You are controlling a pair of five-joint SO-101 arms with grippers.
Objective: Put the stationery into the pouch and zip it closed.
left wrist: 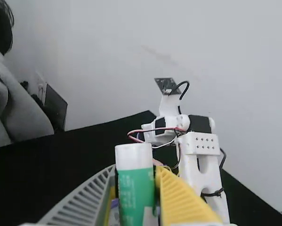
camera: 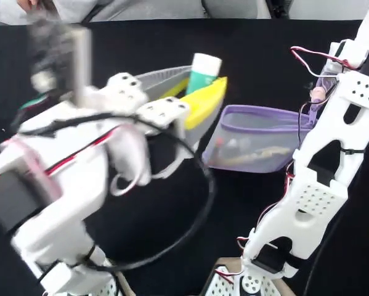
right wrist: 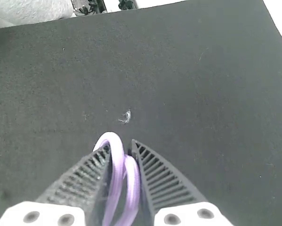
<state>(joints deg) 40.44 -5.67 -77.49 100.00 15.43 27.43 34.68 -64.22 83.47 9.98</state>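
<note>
Left gripper [camera: 204,83] clamps green glue stick [camera: 207,63], white cap outward. Right gripper [right wrist: 120,147] pinches purple pouch [camera: 258,139] edge over black table [camera: 264,49].

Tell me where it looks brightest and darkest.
High view: white arm bright against black table. Left wrist view: pale wall glows behind the glue stick in the left tool. Right wrist view: even light, no hard shadow around the purple loop in the right tool.

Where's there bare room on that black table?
Bare table runs along the far edge, behind the pouch and glue stick. Another patch lies in front of the pouch, between a cable and the right arm. Crowded: the middle, where the left end effector holds the glue stick.
</note>
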